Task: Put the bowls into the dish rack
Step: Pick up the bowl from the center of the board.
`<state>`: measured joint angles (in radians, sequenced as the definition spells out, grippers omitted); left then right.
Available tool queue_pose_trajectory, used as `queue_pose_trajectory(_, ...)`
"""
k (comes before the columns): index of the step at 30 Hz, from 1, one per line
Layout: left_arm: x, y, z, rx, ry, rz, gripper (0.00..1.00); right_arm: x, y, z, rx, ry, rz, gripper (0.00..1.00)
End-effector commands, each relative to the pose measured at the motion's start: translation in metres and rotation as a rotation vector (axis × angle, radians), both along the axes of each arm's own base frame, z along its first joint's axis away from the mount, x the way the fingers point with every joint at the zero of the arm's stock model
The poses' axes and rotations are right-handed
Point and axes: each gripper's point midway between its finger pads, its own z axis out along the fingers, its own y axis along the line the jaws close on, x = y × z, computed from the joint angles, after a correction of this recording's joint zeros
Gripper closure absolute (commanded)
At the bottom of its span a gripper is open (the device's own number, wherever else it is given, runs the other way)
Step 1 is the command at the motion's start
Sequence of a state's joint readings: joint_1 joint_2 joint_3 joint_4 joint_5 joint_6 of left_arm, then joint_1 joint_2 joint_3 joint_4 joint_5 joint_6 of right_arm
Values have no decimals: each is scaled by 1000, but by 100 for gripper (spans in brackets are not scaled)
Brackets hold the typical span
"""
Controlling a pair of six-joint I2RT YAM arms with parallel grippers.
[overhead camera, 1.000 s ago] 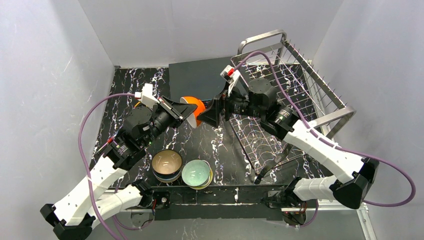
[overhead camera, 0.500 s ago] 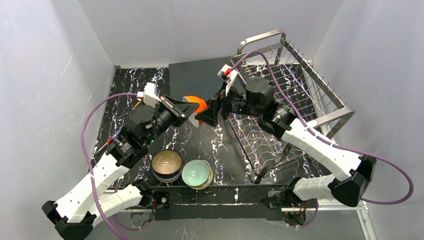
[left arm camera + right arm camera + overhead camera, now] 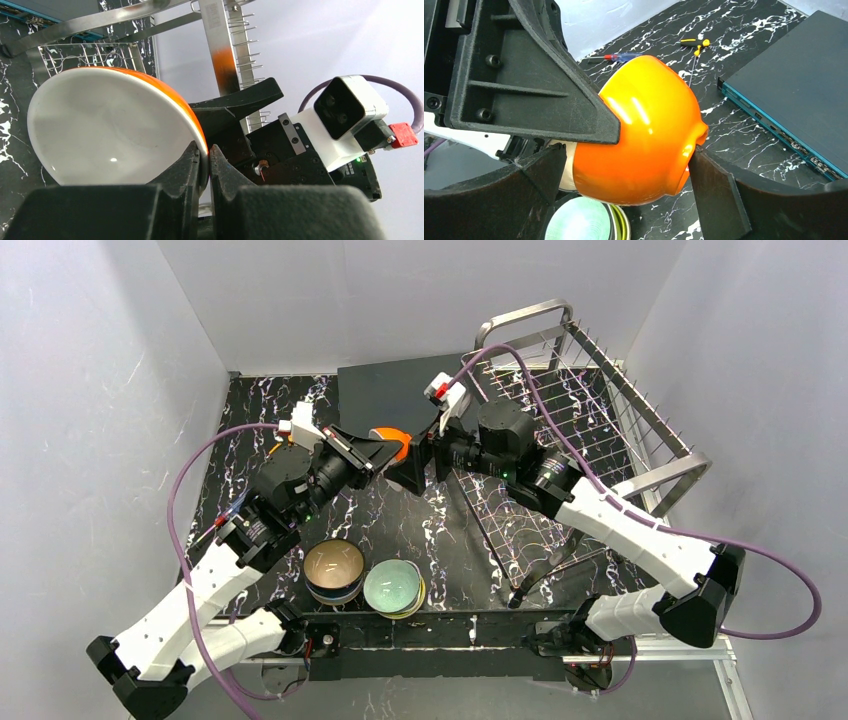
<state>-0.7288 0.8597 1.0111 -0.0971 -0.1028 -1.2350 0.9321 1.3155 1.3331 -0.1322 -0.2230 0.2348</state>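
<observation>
Orange bowl: mid-air, left of dish rack, not yet loaded.
Left gripper: clenched on bowl rim.
Right gripper: spread wide, straddling bowl body.
Handover: right should clamp squarely before left lets go.

Flat dark-teal box lies on black marbled table; yellow-handled screwdriver and red-blue screwdriver lie nearby.

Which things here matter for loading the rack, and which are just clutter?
Job: orange bowl, beige-topped bowl stack, green-topped bowl stack, dish rack.
Lying about: dark teal box, red-handled screwdriver, yellow-handled screwdriver.
</observation>
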Motion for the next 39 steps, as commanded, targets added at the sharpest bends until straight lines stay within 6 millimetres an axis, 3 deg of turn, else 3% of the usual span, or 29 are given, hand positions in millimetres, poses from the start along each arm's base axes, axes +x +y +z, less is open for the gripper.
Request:
queue_pose_trajectory(1,-6,-4,44,-107,-82,-39,100,3,3,12,16,-57,-22,1)
queue_pose_trajectory(5,-6,-3,48,-120,-97,-32,100,4,-1,16,22,-71,-41,14)
queue_pose_trajectory(12,-5,0,49,-129,-108,-16,100,2,-6,20,34,-81,-48,79)
queue_pose_trajectory(16,-5,0,47,-122,-102,-18,100,2,-6,21,34,-81,-51,96)
queue_pose_trajectory(20,-5,1,41,-112,-98,-13,85,2,-8,24,39,-80,-58,99)
queue_pose_trajectory(25,-5,5,25,-67,-85,1,48,1,-11,30,48,-79,-65,99)
queue_pose_trajectory(29,-7,15,-1,8,-36,32,25,1,-15,34,46,-80,-84,99)
queue_pose_trajectory(34,-13,36,-29,162,-39,76,10,1,-19,38,43,-81,-94,99)
queue_pose_trajectory(39,-18,67,-64,421,-80,116,4,-5,-21,42,48,-91,-69,99)
